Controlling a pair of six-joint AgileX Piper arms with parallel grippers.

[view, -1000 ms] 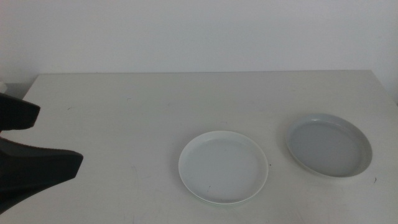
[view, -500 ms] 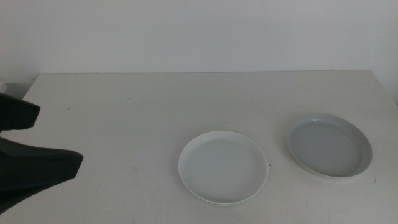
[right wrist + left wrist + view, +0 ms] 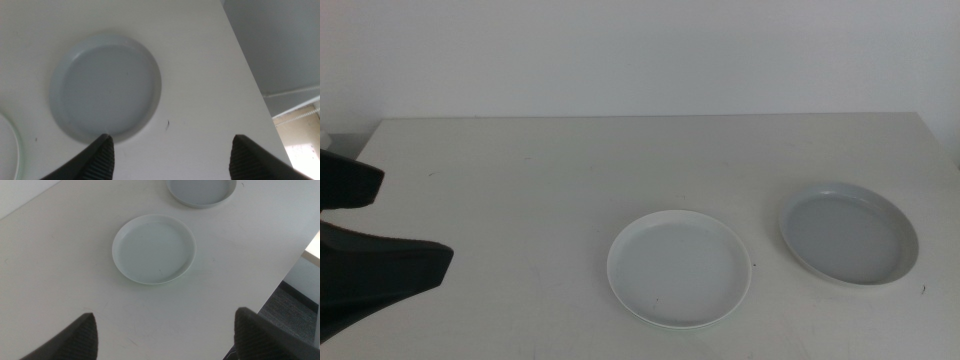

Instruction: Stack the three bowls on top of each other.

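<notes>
A light grey bowl (image 3: 848, 235) sits at the right of the table; it also shows in the left wrist view (image 3: 200, 190) and the right wrist view (image 3: 105, 85). A pale bowl (image 3: 678, 268) sits at the centre front, white-rimmed here and faintly mint in the left wrist view (image 3: 154, 249). A thin second rim shows under its near edge, so another bowl may lie beneath it; I cannot tell. No third separate bowl shows. My left gripper (image 3: 415, 225) is open and empty at the left edge, far from both bowls (image 3: 165, 320). My right gripper (image 3: 172, 145) is open and empty above the table by the grey bowl.
The white table (image 3: 520, 180) is bare around the bowls. Its right edge (image 3: 245, 75) runs close past the grey bowl, with floor beyond. Its front edge (image 3: 285, 265) shows in the left wrist view. A white wall stands behind the table.
</notes>
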